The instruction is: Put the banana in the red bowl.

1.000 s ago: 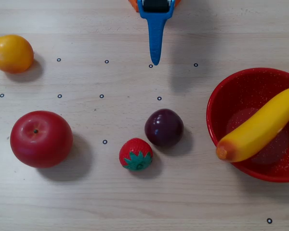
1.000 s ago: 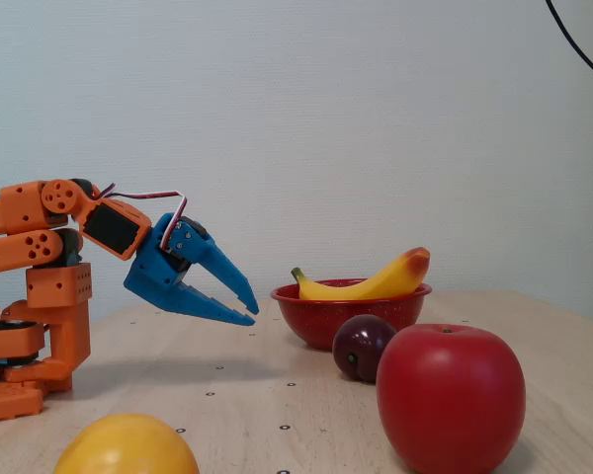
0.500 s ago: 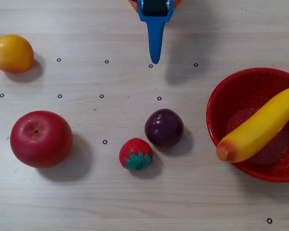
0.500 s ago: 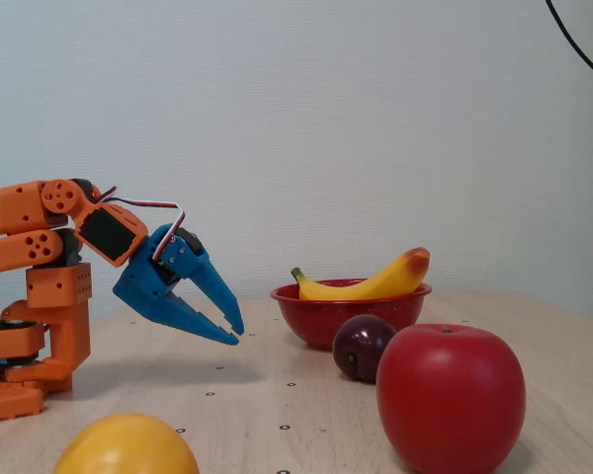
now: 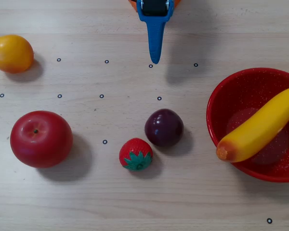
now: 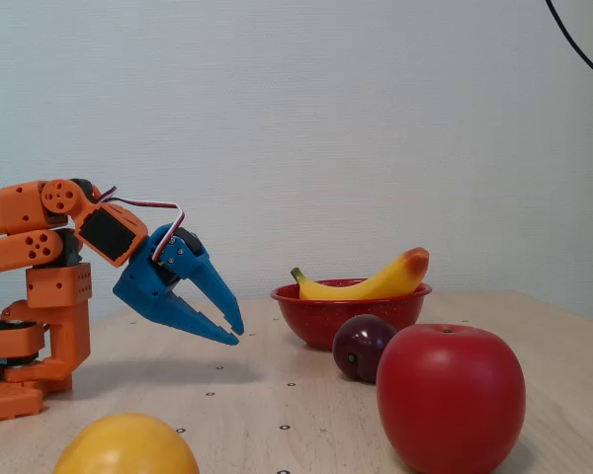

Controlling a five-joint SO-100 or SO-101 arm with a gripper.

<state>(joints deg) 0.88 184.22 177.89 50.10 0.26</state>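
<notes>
The yellow banana [image 5: 260,126] lies slanted across the red bowl [image 5: 241,79] at the right of the overhead view. Its orange-red end pokes out over the bowl's near rim. In the fixed view the banana [image 6: 376,284] rests on top of the red bowl [image 6: 321,314], orange end up at the right. My blue gripper [image 5: 155,60] hangs at the top centre, well left of the bowl. In the fixed view the gripper [image 6: 235,336] points down at the table, its fingertips close together with nothing between them.
A red apple [image 5: 41,138], a strawberry [image 5: 136,154] and a dark plum [image 5: 164,127] sit in the middle and left. A yellow-orange round fruit [image 5: 11,53] lies at the far left. The orange arm base [image 6: 30,336] stands at the left of the fixed view.
Over the last second the gripper dipped and drew back slightly toward the arm base, then held still. Banana, bowl and the other fruit have not moved.
</notes>
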